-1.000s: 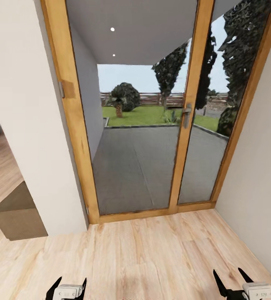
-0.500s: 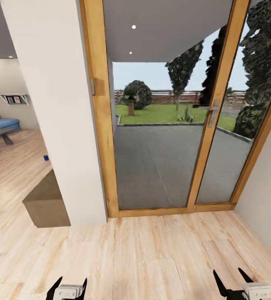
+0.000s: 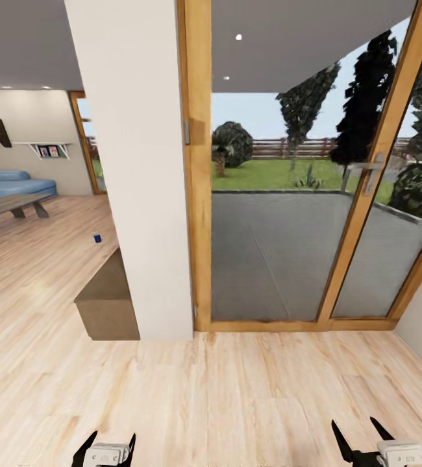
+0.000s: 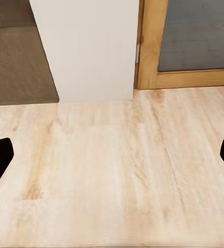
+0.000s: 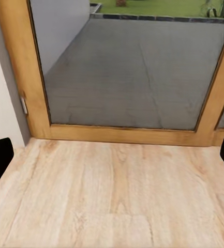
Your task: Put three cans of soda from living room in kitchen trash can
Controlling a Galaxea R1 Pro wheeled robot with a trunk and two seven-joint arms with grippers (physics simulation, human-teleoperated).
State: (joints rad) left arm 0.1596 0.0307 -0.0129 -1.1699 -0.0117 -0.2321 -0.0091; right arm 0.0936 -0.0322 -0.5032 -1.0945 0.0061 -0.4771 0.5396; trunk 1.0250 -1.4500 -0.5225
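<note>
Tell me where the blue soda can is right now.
In the head view, the blue soda can stands on the wood floor at the left, beyond the low brown cabinet and just left of the white pillar.

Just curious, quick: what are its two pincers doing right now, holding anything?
Left pincer: open, holding nothing.
Right pincer: open, holding nothing.

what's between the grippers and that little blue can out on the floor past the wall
The blue can stands far off on the wood floor. The white wall pillar and low brown cabinet sit beside the route, not across it. Both the left gripper and right gripper are open and empty.
</note>
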